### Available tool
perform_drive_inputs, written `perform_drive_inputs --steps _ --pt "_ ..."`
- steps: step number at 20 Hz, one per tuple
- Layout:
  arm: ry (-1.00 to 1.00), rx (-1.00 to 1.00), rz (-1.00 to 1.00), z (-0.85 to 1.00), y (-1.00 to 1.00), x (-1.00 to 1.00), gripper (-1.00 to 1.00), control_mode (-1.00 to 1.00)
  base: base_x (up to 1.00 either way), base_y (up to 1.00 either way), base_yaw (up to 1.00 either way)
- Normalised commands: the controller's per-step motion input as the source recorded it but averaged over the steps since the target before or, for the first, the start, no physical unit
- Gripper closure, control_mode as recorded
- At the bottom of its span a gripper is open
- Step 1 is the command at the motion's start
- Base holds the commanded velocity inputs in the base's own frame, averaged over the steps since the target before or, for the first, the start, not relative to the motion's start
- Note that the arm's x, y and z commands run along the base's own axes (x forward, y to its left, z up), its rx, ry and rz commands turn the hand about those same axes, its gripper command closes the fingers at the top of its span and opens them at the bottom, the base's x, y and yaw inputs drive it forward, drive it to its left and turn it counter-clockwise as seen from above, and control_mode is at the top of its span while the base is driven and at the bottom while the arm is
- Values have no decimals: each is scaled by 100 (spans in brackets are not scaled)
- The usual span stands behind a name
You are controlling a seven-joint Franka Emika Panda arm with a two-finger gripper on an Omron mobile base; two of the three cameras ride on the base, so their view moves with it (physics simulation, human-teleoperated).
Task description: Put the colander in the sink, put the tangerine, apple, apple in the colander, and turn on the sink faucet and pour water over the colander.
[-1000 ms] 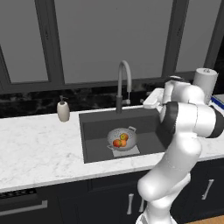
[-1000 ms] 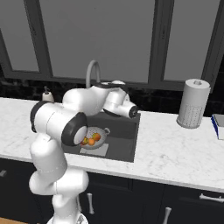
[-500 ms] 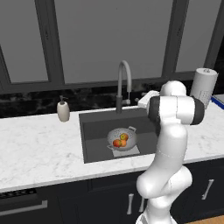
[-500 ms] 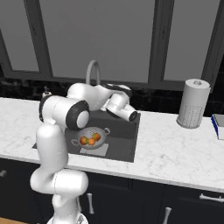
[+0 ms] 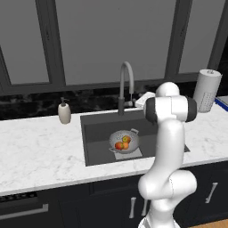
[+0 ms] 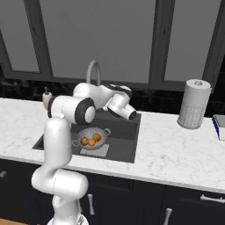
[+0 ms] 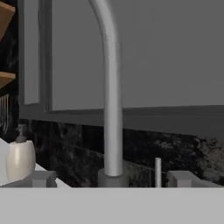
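No brand, label or readable writing can be made out on any object.

The sink is set into the white marbled tabletop, with its front edge close to the tabletop's front edge. The colander is seen standing upright on the lighter panel at the bottom of the sink, near the middle of the basin, so that bare basin floor is left open on both sides of it. Three fruits are held in the colander: the two apples and the tangerine, lying together and touching; which is which is hard to tell at this size.

The sink faucet is mounted at the back edge of the sink, its arched spout reaching forward over the basin. In the hand view its upright pipe is seen close ahead, with a thin upright lever just beside its base on the right. No stream is seen falling from the spout.

The gripper is held level at the foot of the faucet, above the sink's back right part, and its jaws are spread wide with nothing between them; the two fingertips are seen to either side of the faucet base.

A soap dispenser is stood on the tabletop left of the sink, well apart from the faucet. A paper towel roll is stood far to the right, with open tabletop between it and the sink.
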Motion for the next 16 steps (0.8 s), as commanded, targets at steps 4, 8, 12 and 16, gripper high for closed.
perform_drive_inputs --steps 4,8,12,16 --pt "0 0 -1 -21 5 46 -100 -100 0 0 0" --pt "0 0 -4 -13 0 47 -100 -100 0 0 0" --pt "0 1 -4 -11 0 50 -100 -100 0 0 0" --pt "0 0 -3 -19 0 46 -100 -100 0 0 0"
